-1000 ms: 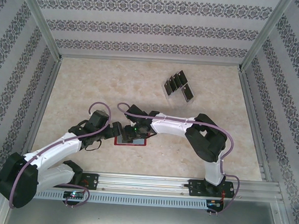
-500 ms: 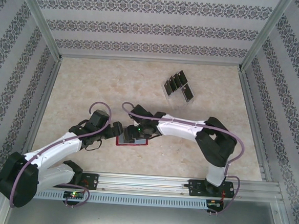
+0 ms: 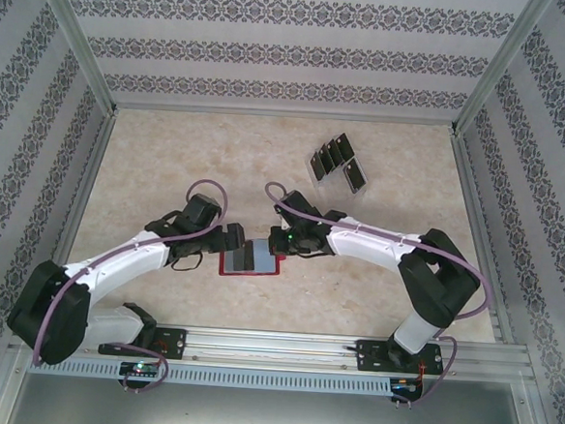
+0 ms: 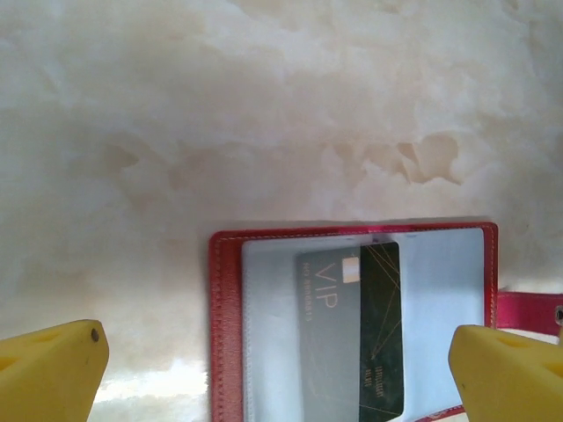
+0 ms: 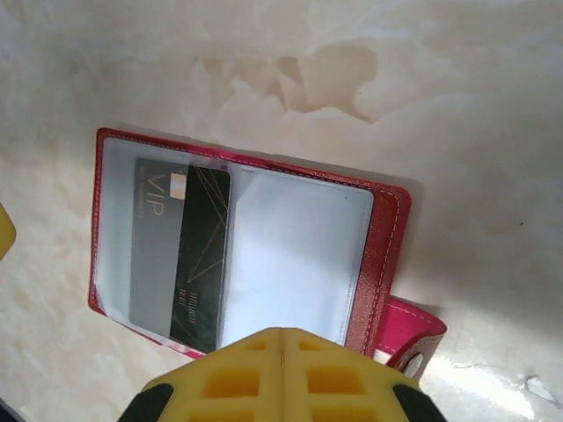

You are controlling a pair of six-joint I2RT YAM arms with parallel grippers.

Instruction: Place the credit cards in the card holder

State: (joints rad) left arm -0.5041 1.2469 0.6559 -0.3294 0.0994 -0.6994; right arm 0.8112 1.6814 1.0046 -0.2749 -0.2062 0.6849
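Card holder [image 3: 250, 260]: open, long axis left-right
Credit card [image 5: 180, 255]: pocketed, lying crosswise
Left gripper [image 4: 281, 362]: released
Right gripper [image 5: 281, 356]: clenched, empty

Bright, even light falls from overhead, leaving only soft shadows on the pale table [image 3: 170, 156]. Up close the tabletop looks hazy and washed out, the clear sleeve of the card holder [image 5: 295, 255] shines milky, and the yellow fingertips [image 4: 53, 369] are blurred.
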